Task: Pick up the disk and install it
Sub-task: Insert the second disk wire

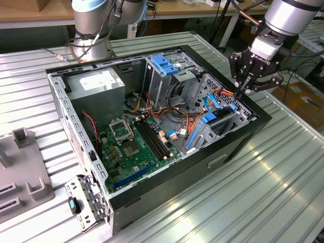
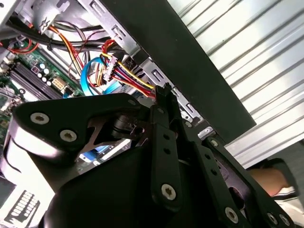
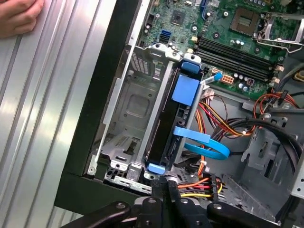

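Enclosure: open black desktop computer case (image 1: 238, 147), lying on its side on ribbed silver metal tabletop (image 1: 283, 192).
Board: green motherboard (image 1: 136, 147) flat on case floor; black memory slots (image 3: 237, 59) run beside empty silver processor socket (image 1: 120, 129).
Power unit: big grey power-supply box with white label (image 1: 96, 86), in case corner toward the exterior view's left.
Bracket: bare blue plastic bracket (image 1: 168, 63) on top of upright grey metal drive cage (image 1: 162, 83).
Cabling: flat light-blue data cable (image 3: 204, 142), looped; red, yellow and orange wire bundle (image 3: 223, 118) beside it.
Fixture: grey moulded tray (image 1: 23, 177) at the exterior view's left edge, on tabletop.
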Controlling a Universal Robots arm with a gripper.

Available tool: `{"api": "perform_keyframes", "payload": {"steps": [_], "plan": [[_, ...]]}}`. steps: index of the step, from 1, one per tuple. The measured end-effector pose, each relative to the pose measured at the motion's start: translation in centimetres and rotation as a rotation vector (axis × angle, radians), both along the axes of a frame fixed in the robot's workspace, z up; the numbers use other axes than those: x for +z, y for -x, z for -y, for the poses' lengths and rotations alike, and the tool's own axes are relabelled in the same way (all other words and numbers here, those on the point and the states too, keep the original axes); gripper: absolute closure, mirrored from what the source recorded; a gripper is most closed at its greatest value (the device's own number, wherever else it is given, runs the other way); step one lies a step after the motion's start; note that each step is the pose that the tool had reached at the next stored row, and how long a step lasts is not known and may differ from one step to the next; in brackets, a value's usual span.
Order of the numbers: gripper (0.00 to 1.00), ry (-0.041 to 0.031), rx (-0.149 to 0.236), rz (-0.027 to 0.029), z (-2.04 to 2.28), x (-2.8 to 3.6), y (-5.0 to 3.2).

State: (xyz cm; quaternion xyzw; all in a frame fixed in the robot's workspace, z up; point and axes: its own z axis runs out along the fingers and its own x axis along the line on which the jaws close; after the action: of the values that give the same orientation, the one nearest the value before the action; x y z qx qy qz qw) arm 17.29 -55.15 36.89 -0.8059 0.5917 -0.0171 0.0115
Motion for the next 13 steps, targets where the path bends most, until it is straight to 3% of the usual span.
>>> {"api": "perform_keyframes", "payload": {"steps": [5,13], "plan": [[0.84,0.0,-0.069,0.0,-0.01,0.0,0.1],[0.84,0.0,-0.087,0.0001,-0.01,-0.17,2.29]]}}
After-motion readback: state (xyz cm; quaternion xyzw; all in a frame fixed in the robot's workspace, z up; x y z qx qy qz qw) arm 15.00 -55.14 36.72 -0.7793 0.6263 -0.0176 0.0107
